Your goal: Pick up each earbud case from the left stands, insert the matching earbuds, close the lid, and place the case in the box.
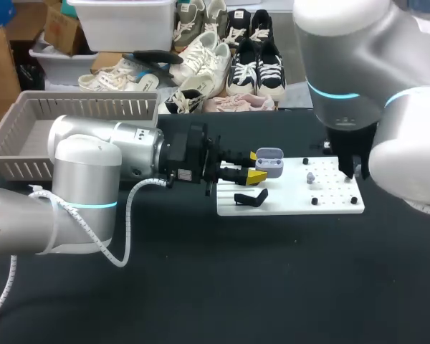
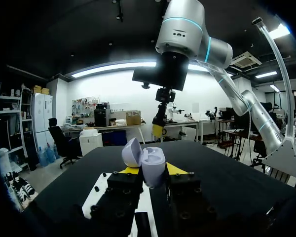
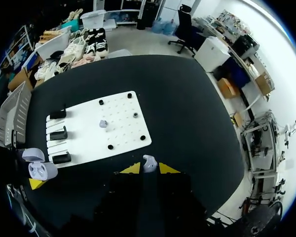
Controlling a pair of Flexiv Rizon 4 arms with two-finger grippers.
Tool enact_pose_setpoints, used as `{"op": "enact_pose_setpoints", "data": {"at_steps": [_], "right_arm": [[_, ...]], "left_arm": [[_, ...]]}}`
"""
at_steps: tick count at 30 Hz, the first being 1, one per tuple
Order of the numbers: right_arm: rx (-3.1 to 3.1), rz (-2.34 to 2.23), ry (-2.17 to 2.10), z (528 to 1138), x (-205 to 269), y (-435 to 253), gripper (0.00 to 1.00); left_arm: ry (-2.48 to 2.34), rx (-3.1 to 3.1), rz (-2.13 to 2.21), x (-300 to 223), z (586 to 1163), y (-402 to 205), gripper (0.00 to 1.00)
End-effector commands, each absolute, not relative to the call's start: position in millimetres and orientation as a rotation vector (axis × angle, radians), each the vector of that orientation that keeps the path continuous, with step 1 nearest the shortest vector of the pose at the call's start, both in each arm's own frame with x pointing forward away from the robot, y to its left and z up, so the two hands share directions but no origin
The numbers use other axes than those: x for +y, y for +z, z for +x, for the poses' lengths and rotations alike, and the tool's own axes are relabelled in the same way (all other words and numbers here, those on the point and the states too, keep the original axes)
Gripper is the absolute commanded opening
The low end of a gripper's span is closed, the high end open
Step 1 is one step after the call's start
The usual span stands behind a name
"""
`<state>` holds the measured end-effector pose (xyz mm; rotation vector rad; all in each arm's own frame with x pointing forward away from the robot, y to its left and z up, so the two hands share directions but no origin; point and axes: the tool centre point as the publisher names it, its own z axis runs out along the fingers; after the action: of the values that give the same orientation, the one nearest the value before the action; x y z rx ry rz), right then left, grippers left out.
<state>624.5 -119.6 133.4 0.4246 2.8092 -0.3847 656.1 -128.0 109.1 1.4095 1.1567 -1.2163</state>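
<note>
My left gripper [image 1: 256, 165] is shut on a lavender earbud case [image 1: 270, 162] and holds it over the left end of the white board [image 1: 294, 193]. In the left wrist view the case [image 2: 153, 168] sits between the yellow tips with its lid [image 2: 131, 152] hinged open. My right gripper [image 3: 149, 169] hangs high above the table, shut on a small pale earbud [image 3: 149, 163]. It also shows in the left wrist view, where the right gripper [image 2: 158, 130] is ahead of and above the case. A second earbud [image 3: 103, 123] stands on the board [image 3: 118, 118].
Black stands [image 3: 58, 134] line the board's left edge, one of them below the case [image 1: 249, 198]. Small black pegs [image 1: 314, 201] dot the board. A grey slatted basket [image 1: 79, 107] sits at the table's far left. Bare black tabletop lies in front of the board.
</note>
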Motion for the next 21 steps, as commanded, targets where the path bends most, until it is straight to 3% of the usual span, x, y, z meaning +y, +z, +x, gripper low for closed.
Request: {"op": "enact_pose_setpoints", "data": {"at_steps": [1,12,21], "right_arm": [[2.826,0.435,-0.399,628,-118,135,0.0],[2.826,0.435,-0.399,628,-118,135,0.0],[2.76,0.803,-0.483,630,-103,142,0.0]], "left_arm": [[-1.219,1.154,1.412,-128,658,108,0.0],[-1.219,1.154,1.412,-128,658,108,0.0],[-1.219,1.154,1.412,-128,658,108,0.0]]}}
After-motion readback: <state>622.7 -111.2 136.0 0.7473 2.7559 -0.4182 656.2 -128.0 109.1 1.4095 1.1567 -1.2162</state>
